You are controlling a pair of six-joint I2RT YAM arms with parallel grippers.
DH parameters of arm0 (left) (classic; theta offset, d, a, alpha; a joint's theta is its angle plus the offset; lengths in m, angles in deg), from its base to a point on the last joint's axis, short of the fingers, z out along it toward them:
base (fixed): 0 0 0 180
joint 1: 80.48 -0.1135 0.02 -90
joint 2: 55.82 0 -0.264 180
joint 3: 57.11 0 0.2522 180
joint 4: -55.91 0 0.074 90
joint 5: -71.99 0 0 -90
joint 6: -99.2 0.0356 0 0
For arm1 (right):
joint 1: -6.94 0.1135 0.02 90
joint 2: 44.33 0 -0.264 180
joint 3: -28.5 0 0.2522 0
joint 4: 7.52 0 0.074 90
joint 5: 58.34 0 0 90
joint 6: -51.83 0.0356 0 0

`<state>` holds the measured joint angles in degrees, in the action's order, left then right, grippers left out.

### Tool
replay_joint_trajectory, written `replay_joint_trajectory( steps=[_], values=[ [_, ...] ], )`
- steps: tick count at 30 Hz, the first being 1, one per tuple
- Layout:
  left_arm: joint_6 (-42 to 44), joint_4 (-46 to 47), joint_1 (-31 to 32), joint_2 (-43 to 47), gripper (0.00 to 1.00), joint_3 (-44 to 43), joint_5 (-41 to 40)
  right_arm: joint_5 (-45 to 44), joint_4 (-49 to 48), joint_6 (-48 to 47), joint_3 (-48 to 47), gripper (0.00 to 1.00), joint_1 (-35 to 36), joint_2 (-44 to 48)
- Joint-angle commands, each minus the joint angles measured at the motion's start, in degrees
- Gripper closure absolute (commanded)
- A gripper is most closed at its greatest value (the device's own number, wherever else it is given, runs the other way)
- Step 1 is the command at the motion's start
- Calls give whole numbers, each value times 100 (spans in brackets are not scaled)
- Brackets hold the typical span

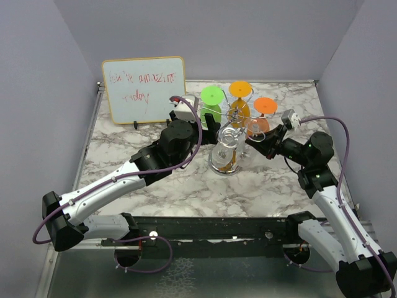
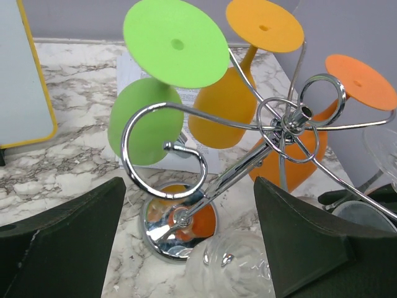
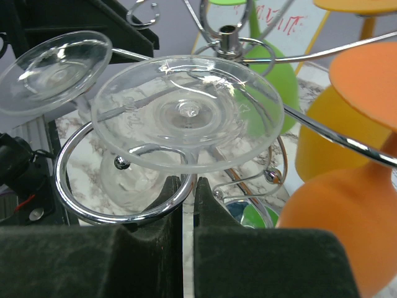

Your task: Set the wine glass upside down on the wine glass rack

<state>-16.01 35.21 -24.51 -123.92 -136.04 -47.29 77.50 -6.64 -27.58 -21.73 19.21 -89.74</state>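
The wine glass rack (image 1: 228, 162) (image 2: 285, 121) stands mid-table, its chrome spiral arms spreading from the post (image 3: 227, 37). A clear wine glass (image 3: 186, 115) (image 1: 255, 128) hangs upside down with its foot resting on a spiral ring. My right gripper (image 3: 188, 183) (image 1: 251, 141) is shut on its stem just under the foot. A second clear glass (image 3: 56, 65) (image 1: 226, 144) hangs upside down beside it. Its bowl (image 2: 232, 268) lies low between the fingers of my left gripper (image 2: 189, 183) (image 1: 214, 124), which is wide open and touches nothing.
A green glass (image 1: 212, 99), a yellow-orange glass (image 1: 239, 92) and an orange glass (image 1: 265, 107) hang upside down on the rack's far arms. A small whiteboard (image 1: 144, 90) stands at the back left. Grey walls close in the marble table (image 1: 124, 149).
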Motion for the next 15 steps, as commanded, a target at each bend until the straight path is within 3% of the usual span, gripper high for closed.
replay_joint_trajectory(
  steps=[1,15],
  values=[
    [-1,105,-24,-16,16,-207,-135,734,-497,2,-36,99,34,234],
    [-1,90,-52,-89,18,-250,-78,1081,-663,-2,-141,99,31,178]
  ],
)
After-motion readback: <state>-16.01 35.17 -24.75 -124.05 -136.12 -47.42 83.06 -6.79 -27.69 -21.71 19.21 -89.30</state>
